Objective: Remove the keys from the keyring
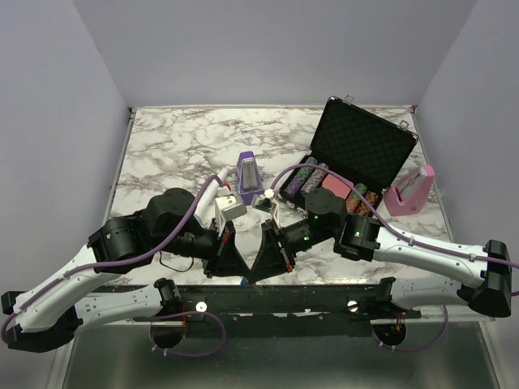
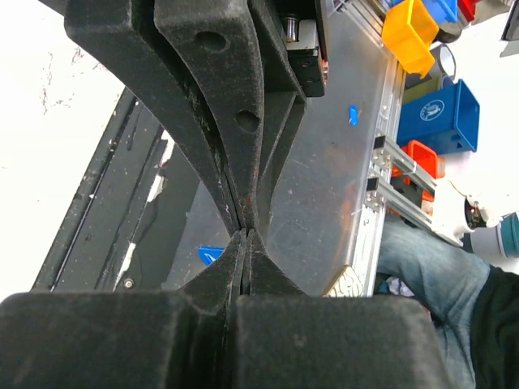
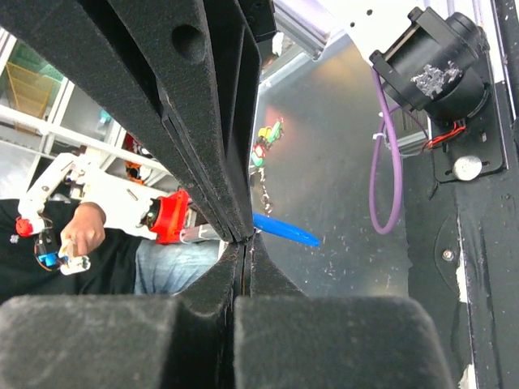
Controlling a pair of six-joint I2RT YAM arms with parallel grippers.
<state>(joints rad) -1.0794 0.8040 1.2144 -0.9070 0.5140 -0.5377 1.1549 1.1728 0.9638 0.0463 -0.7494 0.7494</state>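
Left wrist view first, closest in: the left gripper (image 2: 245, 235) has its jaws pressed flat together with no gap, and the right gripper (image 2: 243, 194) comes down from above to meet it tip to tip, its jaws just as tight. The right wrist view agrees, with a closed seam all the way to the point. Whether anything thin sits pinched in either seam, I can't tell.

Just past those tips there's a blue strip (image 3: 284, 231). Beyond it a small chain with a colourful charm (image 3: 263, 162) shows against the silver plate. That could be the keyring, but I can't pick out the keys on it, or anywhere else.

From the top external view, both tips hang off the front edge of the bench (image 1: 162, 154), well to the near side of the purple metronome (image 1: 247, 172). Nothing key-like lies between the metronome and the arms. Farther back and right of the metronome the black case (image 1: 361, 142) stands open.

My read is that no key lies freed in plain sight, so the separating looks yet to be done, or at best is under way between those touching tips.
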